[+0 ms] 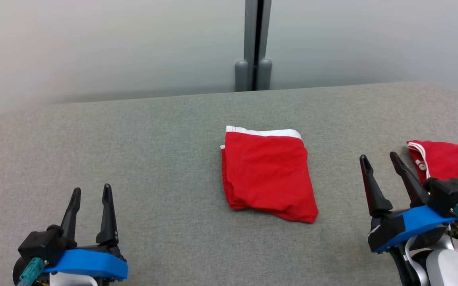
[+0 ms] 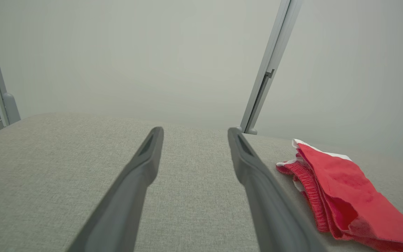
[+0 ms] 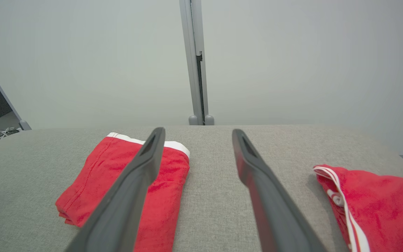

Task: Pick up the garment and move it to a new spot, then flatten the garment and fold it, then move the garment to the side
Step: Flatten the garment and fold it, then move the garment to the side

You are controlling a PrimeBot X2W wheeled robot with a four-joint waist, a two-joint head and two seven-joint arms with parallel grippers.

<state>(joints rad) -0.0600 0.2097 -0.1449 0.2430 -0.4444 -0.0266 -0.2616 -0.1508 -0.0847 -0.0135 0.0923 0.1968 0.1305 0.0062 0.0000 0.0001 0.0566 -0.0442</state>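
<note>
Grey fabric table (image 1: 133,167), pale wall (image 1: 94,43) behind, grey post (image 1: 257,35)

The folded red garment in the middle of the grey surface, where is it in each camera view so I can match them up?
Head view: the folded garment lies at the centre, white band at its far edge.
Left wrist view: the folded garment is at the lower right.
Right wrist view: the folded garment is left of centre, low down.
Shared landmark: the grey post on the wall behind.
</note>
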